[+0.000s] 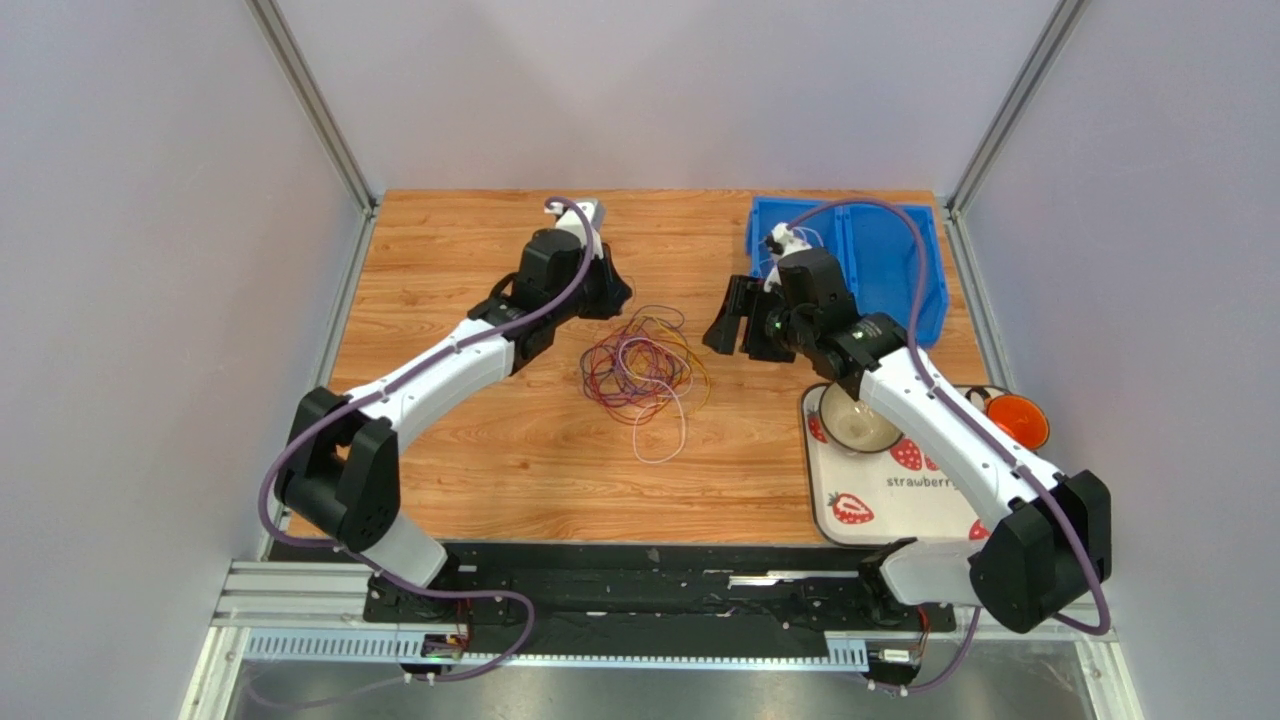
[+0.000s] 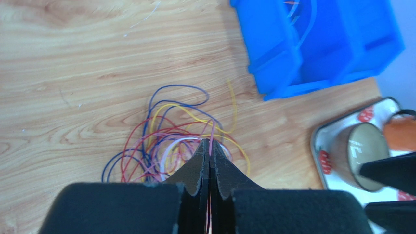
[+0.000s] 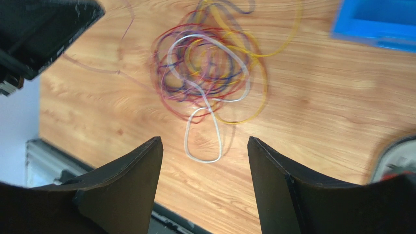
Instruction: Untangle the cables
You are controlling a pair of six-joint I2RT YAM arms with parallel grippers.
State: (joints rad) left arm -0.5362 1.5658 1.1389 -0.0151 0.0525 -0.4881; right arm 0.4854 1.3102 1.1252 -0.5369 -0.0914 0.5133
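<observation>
Cables (image 1: 643,368) sit mid-table as one loose knot betw. the two arms, on a wood-grain table (image 1: 451,270). L gripper (image 2: 210,142) is at the knot's far-left rim. Its jaws are pressed together w/ one pink strand (image 2: 211,131) pinched in the seam, and the rest of the bundle fans out just beyond its tips. R gripper (image 3: 204,142) hangs w/ jaws spread wide and nothing in them, off the knot's right side and clear of it.

Key relation: in the R wrist view the knot lies straight ahead of the open jaws. A white loop (image 3: 202,136) sticks out of it toward R, long axis pointing approx. at the gap. So R is the free arm and that loop looks like the nearest handle, w/ L prob. the anchor. A thin pink line runs from the knot toward L, so any pull-apart would likely go along the L–R line.

Materials: wires are hair-thin, limp and glossy (red, purple, blue, yellow, white) in overlapping round coils. They'll likely snag + drag neighbours. Finger pads are matte black and wedge-shaped. Blue plastic bin (image 1: 902,285) is far right, well apart.
</observation>
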